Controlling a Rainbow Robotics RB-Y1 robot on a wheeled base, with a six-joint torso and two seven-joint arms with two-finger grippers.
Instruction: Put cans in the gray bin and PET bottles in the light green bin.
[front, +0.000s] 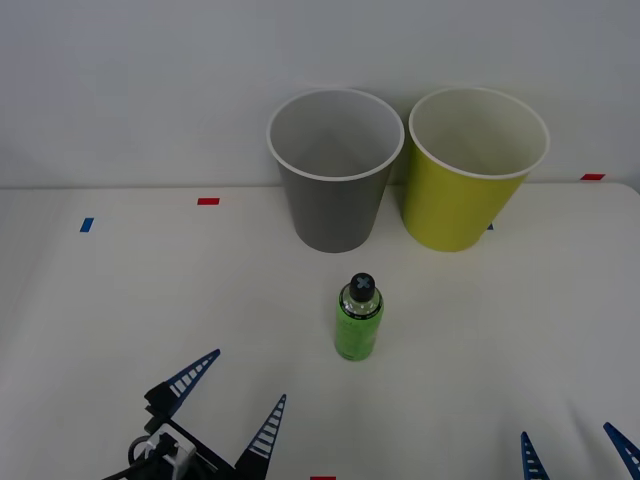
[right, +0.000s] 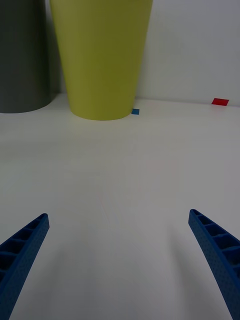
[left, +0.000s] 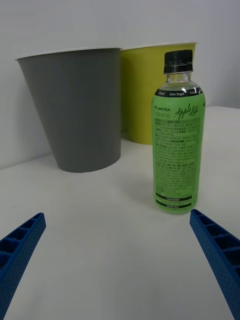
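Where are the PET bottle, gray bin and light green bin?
PET bottle (front: 358, 330): front view, on its green label.
gray bin (front: 334, 205): front view, on its outer wall.
light green bin (front: 458, 205): front view, on its outer wall.

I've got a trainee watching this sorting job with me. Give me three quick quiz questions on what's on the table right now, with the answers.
1. True or false: the PET bottle stands upright on the table.
2. Which bin is on the robot's right side: A the gray bin, B the light green bin?
3. Fill in: the left gripper and the right gripper are both ___.

Key: 1 true; 2 B; 3 open, each near the table's front edge and holding nothing.
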